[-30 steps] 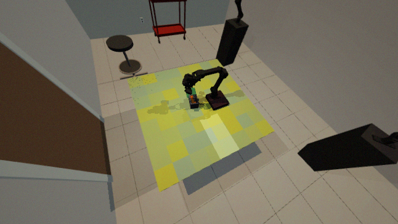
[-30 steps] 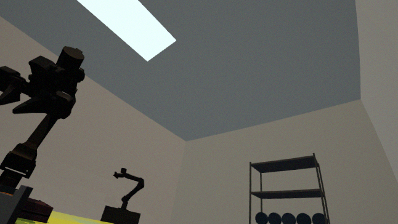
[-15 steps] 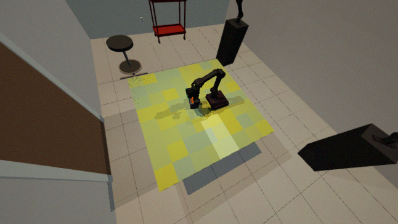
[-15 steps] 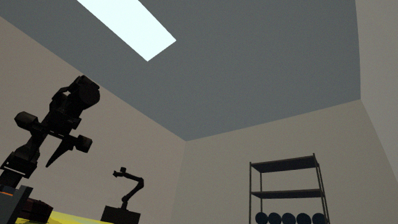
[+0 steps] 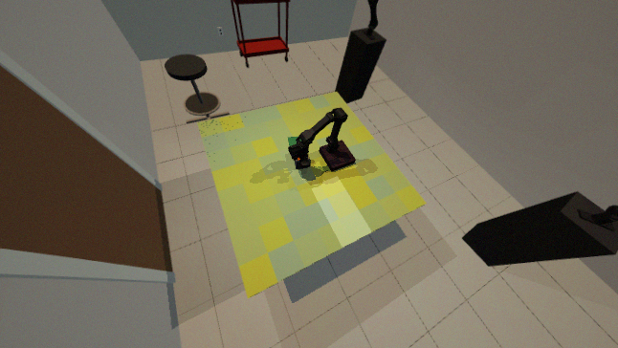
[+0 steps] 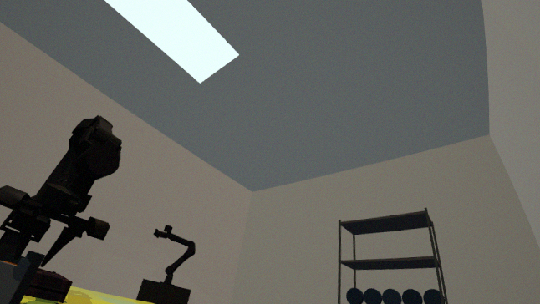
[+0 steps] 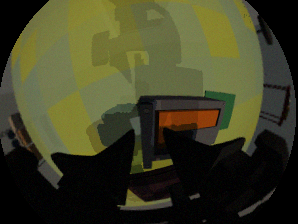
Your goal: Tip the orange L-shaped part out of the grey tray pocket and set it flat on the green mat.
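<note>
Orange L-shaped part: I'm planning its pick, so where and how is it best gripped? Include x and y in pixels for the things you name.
The straight end of the orange L-shaped part (image 5: 298, 159) (image 6: 8, 262) (image 7: 200, 119), nearer the green mat (image 5: 293, 141) (image 7: 228, 107), looks best. It lies sunk in the grey tray (image 6: 9, 284) (image 7: 185, 103), its sides enclosed; so probably tip that end up first, then come from above, pinching across the bar's narrow width.

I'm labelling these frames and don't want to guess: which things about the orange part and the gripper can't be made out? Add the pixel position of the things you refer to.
- Near end of the orange part (image 7: 192, 119): hidden in the wrist view by a dark finger and shadow.
- Fingertip contact with it: top view, too small and dark.
- Tray (image 6: 10, 281) (image 7: 189, 104): cut off by the exterior view's left edge.
- Green mat (image 5: 292, 141) (image 7: 226, 112): partly behind the arm, top view.
</note>
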You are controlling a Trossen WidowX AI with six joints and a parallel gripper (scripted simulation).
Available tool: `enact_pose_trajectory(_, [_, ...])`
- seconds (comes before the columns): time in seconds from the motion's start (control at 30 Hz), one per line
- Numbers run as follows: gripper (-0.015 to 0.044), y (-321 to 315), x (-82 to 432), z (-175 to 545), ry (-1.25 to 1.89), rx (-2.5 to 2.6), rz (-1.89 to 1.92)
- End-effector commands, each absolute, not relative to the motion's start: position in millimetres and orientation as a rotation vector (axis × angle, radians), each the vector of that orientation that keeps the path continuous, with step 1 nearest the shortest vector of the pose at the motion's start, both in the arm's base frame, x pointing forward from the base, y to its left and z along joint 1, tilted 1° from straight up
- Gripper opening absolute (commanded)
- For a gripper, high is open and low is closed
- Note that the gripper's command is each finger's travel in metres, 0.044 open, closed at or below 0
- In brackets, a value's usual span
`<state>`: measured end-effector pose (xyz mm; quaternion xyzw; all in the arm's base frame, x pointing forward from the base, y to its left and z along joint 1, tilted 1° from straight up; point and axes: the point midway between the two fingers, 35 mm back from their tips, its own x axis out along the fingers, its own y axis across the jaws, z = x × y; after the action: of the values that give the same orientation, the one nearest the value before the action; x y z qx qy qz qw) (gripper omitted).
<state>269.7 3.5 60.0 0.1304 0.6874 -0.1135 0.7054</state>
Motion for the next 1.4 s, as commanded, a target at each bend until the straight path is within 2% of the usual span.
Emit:
enact_pose_trajectory(0.0, [0.018, 4.2, 268.3, 52.8, 1.535, 0.295, -0.255])
enact_pose_trajectory(0.6, [0.018, 4.8, 268.4, 24.2, 1.535, 0.295, -0.255])
enact_pose_trajectory(1.37, [0.018, 5.3, 270.4, 26.0, 1.528, 0.294, -0.247])
